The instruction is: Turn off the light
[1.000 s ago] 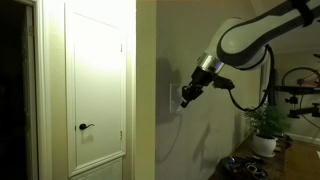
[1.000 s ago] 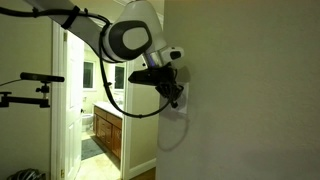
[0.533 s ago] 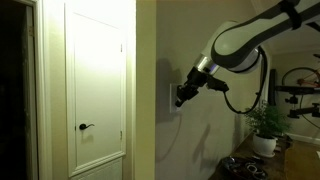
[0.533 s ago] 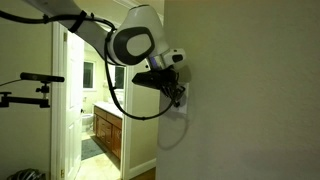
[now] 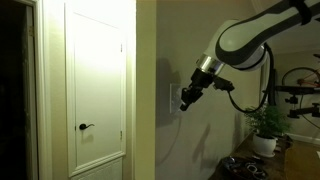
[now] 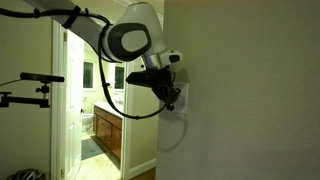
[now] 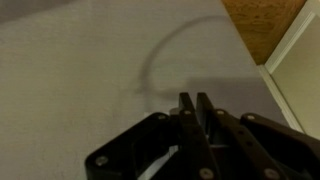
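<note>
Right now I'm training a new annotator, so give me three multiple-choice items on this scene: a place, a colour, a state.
1. Where is the pincer? A) down at the floor B) up at the ceiling C) by the wall switch plate
2. What colour is the door handle? A) white B) black C) brass
3. How do the pincer's fingers stand? A) slightly apart B) wide apart C) clamped on a cup
Answers: C, its tip sits at the plate; B, it is dark against the pale door; A, the wrist view shows a small gap.
</note>
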Motion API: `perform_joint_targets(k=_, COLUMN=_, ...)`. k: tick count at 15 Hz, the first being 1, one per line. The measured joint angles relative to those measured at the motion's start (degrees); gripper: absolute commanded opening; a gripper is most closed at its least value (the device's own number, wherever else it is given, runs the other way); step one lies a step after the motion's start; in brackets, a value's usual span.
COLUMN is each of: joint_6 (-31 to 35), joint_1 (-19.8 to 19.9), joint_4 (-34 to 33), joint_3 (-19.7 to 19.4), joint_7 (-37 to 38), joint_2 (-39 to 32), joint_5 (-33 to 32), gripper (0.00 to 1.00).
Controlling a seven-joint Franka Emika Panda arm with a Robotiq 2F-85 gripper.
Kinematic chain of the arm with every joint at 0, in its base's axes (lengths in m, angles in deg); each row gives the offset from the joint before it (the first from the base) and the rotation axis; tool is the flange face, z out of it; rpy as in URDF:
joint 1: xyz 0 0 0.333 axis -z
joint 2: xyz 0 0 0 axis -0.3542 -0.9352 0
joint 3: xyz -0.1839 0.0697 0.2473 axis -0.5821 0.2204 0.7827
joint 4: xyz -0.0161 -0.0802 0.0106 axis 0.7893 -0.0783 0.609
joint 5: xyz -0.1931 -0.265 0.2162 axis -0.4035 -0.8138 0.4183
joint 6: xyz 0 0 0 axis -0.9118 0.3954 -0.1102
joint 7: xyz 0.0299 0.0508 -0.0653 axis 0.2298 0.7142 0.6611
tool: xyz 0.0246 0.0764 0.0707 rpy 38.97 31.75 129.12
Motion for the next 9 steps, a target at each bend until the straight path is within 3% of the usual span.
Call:
perform_joint_targets(k=8, joint_6=-20.8, joint_1=0.2, joint_4=7.2, joint_3=-1.5, joint_7=-0.9, joint_2=8.6, joint_5=-0.6, gripper=0.95)
perform_joint_targets(k=9, joint_6=-22.7, joint_1=0.4, joint_4=7.7, joint_3=-1.5, joint_7=-0.9, joint_2=8.9, joint_5=-0.9, gripper=0.98)
